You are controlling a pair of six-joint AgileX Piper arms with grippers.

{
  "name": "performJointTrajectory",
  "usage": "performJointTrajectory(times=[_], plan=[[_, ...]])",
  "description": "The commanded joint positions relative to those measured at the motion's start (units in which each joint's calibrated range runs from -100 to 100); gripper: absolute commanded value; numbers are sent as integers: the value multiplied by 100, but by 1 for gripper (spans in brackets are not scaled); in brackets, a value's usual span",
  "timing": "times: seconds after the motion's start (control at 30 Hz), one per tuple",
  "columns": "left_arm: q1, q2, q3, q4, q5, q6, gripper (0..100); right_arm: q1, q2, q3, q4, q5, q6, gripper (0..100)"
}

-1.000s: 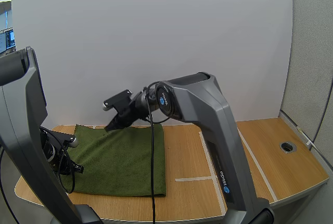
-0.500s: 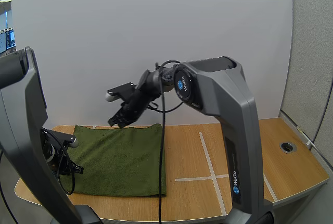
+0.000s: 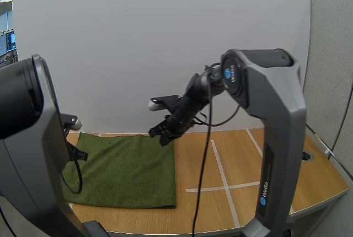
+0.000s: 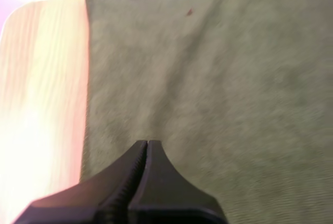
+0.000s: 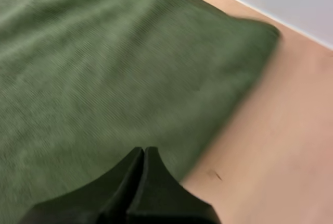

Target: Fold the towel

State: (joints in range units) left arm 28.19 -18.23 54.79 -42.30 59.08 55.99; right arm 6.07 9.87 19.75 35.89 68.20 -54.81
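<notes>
High view: one green towel on one table; right arm reads "WeGo". Left gripper and right gripper each pressed together, empty.

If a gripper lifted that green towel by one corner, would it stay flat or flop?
Probably flop: the green towel lies limp on the table, its edge soft and rounded. Its fuzzy nap likely resists sliding.

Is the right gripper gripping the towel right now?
No, the right gripper is shut on nothing, its fingers together as one wedge above the towel.
</notes>
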Motion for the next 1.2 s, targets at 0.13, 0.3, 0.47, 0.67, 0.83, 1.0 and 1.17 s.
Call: performJointTrajectory(times=[0.13, 0.3, 0.47, 0.67, 0.83, 1.0, 1.17], plan=[[-4, -55, -208, -356, 494, -178, 0, -292, -139, 480, 125, 49, -30, 35], [-4, -55, -208, -405, 494, -178, 0, -303, -139, 553, 492, 26, -157, 91], [-4, -55, -208, -399, 508, -188, 0, -303, -39, 553, 853, 38, -260, 100], [-4, -55, -208, -399, 508, -222, 0, -303, 172, 553, 1033, 38, -386, 100], [-4, -55, -208, -399, 508, -258, 0, -303, 393, 553, 1218, 188, -479, 98], [-4, -55, -208, -399, 508, -278, 0, -303, 407, 553, 1441, 210, -680, 96], [-4, -55, -208, -399, 508, -291, 0, -303, 575, 553, 1455, 245, -701, 96]])
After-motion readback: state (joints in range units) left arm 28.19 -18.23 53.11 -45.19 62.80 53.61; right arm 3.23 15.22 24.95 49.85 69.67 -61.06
